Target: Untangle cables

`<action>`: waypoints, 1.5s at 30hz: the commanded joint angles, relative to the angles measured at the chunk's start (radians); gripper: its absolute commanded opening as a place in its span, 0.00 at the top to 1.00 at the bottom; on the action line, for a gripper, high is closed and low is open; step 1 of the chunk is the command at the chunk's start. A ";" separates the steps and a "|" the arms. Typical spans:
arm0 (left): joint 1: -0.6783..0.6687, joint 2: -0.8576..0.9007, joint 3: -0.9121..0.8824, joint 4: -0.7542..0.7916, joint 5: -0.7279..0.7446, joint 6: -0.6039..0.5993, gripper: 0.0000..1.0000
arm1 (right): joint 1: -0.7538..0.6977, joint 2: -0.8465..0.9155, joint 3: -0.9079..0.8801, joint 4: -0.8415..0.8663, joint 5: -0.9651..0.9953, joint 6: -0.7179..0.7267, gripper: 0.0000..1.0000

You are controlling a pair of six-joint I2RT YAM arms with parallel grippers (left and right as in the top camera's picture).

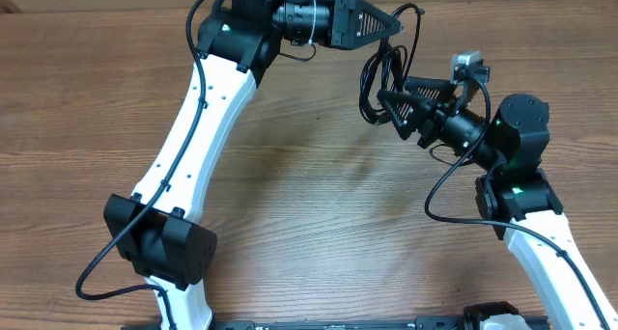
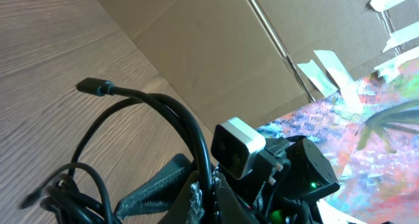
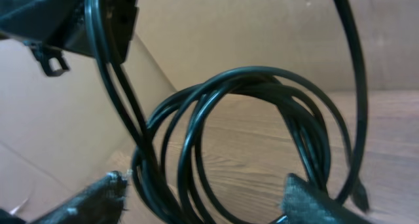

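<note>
Left tool point(image 1: 394, 26) was clamped on the cables point(image 3: 255, 73), which hung as a looped bundle above the tabletop point(image 1: 309, 205), near its far edge, right of centre. I read the right tool point(image 3: 204, 183) as spread apart, with the coil passing between its fingers. One plug end point(image 2: 95, 86) stuck out free of the bundle in the left wrist view.

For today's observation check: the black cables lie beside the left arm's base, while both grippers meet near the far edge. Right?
Not quite: the cables are not there. They hang between the left gripper and the right gripper, which do meet near the far edge. The overhead view shows this.
</note>
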State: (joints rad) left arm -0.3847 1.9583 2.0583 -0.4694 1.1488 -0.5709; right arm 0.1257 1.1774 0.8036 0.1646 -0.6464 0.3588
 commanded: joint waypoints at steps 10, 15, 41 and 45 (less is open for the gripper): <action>-0.063 -0.031 0.030 0.041 0.050 -0.013 0.96 | -0.002 0.033 -0.004 -0.002 0.086 -0.061 0.41; -0.069 -0.031 0.030 0.040 0.050 -0.013 0.96 | -0.002 0.063 -0.004 -0.002 0.084 -0.061 0.74; 0.092 -0.031 0.030 -0.262 0.022 0.275 0.00 | -0.049 0.011 -0.004 -0.017 0.040 0.066 0.96; 0.072 -0.031 0.030 -0.454 0.022 0.647 0.00 | -0.114 0.011 -0.004 -0.009 -0.090 0.148 0.96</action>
State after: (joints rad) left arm -0.2920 1.9579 2.0689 -0.8364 1.1667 -0.2848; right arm 0.0551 1.2175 0.8036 0.1398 -0.6319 0.4217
